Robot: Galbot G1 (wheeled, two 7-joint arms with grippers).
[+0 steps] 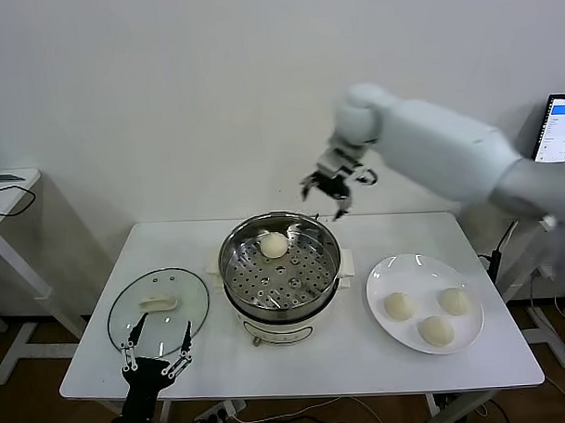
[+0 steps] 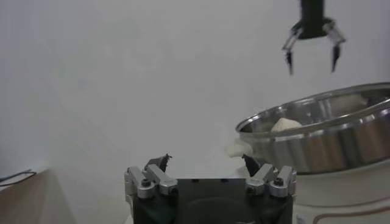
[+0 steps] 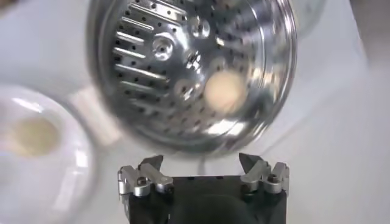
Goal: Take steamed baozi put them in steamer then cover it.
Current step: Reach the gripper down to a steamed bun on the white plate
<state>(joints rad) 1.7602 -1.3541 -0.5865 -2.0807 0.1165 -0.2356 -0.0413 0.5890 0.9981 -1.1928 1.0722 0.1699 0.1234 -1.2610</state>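
The shiny steamer (image 1: 282, 278) stands mid-table on its cream base, and one baozi (image 1: 274, 245) lies on the perforated tray at the far side. Three more baozi (image 1: 399, 306) rest on the white plate (image 1: 382, 273) to the right. My right gripper (image 1: 327, 197) hangs open and empty in the air above the steamer's far rim; its wrist view looks down on the baozi (image 3: 225, 91) in the steamer (image 3: 152, 73). The glass cover (image 1: 159, 309) lies flat at the left. My left gripper (image 1: 157, 349) is open and empty at the table's front edge, just before the cover.
A small side table (image 1: 8, 189) with a cable stands far left. A laptop screen (image 1: 560, 128) is at the far right behind my right arm. The wall runs close behind the table.
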